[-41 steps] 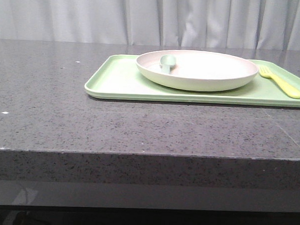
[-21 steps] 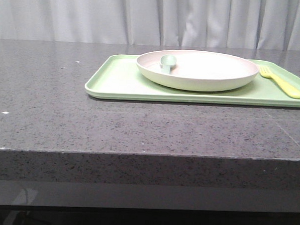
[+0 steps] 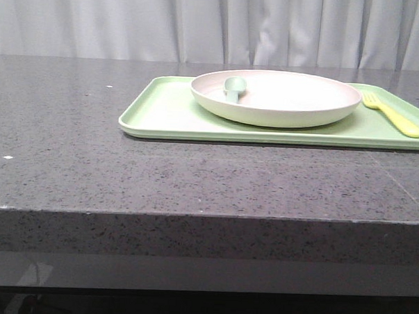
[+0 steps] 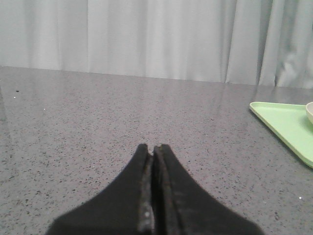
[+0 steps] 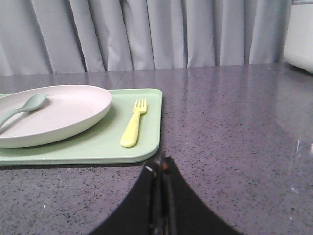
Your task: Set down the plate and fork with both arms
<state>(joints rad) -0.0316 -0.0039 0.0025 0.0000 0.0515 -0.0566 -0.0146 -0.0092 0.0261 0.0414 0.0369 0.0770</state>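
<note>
The pale cream plate sits on a light-green tray on the grey stone table; it also shows in the right wrist view. A grey-green spoon lies in the plate. The yellow fork lies on the tray to the right of the plate, and shows in the right wrist view. My left gripper is shut and empty over bare table, far left of the tray. My right gripper is shut and empty just off the tray's near right corner. Neither gripper shows in the front view.
The tray's corner and a sliver of the plate show in the left wrist view. A white object stands at the far right of the table. Grey curtains hang behind. The table's front edge runs across the front view.
</note>
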